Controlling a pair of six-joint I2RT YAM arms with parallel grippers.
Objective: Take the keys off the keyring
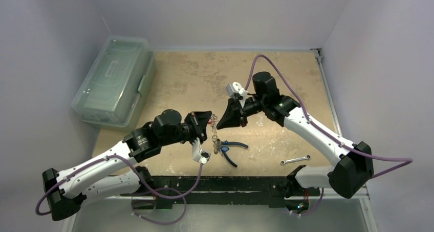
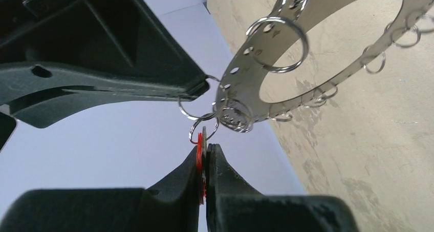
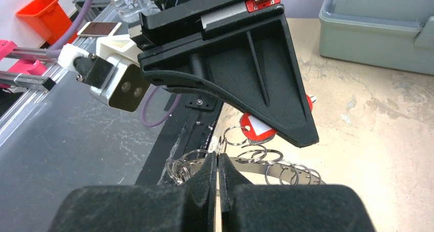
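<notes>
The keyring (image 2: 240,73) is a flat silver band with holes, strung with several small split rings. It hangs in the air between both grippers, above the table. My left gripper (image 2: 207,147) is shut on a red-tagged key (image 2: 200,163) that hangs from a split ring. It also shows in the right wrist view, holding the red tag (image 3: 256,130). My right gripper (image 3: 217,157) is shut on a small split ring at the band (image 3: 286,169). Its tip shows in the left wrist view (image 2: 197,88). Other keys are not clear.
Blue-handled pliers (image 1: 233,149) lie on the table just under the hanging ring. A silver wrench (image 1: 295,160) lies to the right near the front edge. A clear lidded plastic bin (image 1: 115,81) stands at the back left. A black rail (image 1: 230,183) runs along the front.
</notes>
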